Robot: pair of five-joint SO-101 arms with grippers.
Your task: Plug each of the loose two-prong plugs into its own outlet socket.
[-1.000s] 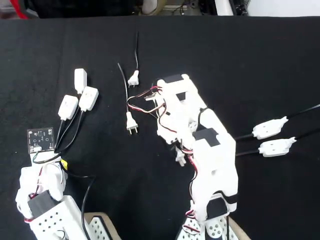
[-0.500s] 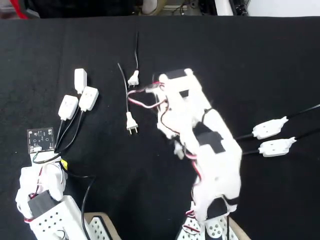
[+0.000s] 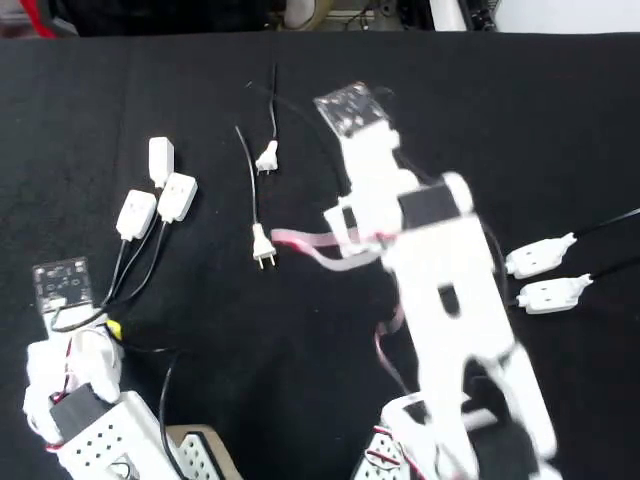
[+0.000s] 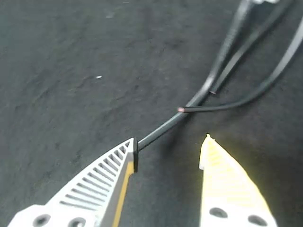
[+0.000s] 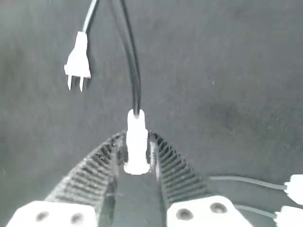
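Observation:
My right gripper [image 5: 137, 140] is shut on a white two-prong plug [image 5: 137, 156], whose black cable [image 5: 134, 71] runs away over the cloth. Another loose plug [image 5: 77, 64] lies flat beyond it. In the high view, two loose plugs [image 3: 267, 157] [image 3: 263, 245] lie mid-table, left of the stretched-out right arm [image 3: 440, 290]. Three white outlet sockets [image 3: 160, 160] [image 3: 177, 197] [image 3: 135, 213] sit at the left and two more [image 3: 540, 255] [image 3: 550, 293] at the right. My left gripper [image 4: 170, 141] is open just above black cables [image 4: 208, 85], holding nothing.
Black cloth covers the table [image 3: 520, 120]. The left arm [image 3: 75, 400] is folded at the near left corner, close to the left sockets' cables [image 3: 140, 275]. The right sockets' cables [image 3: 610, 225] lead off the right edge. Red and white wires [image 3: 320, 245] hang beside the right arm.
The right arm has unfolded and stretched toward the far side of the table. The left arm has shifted slightly to the left. The plugs lying on the cloth have not moved.

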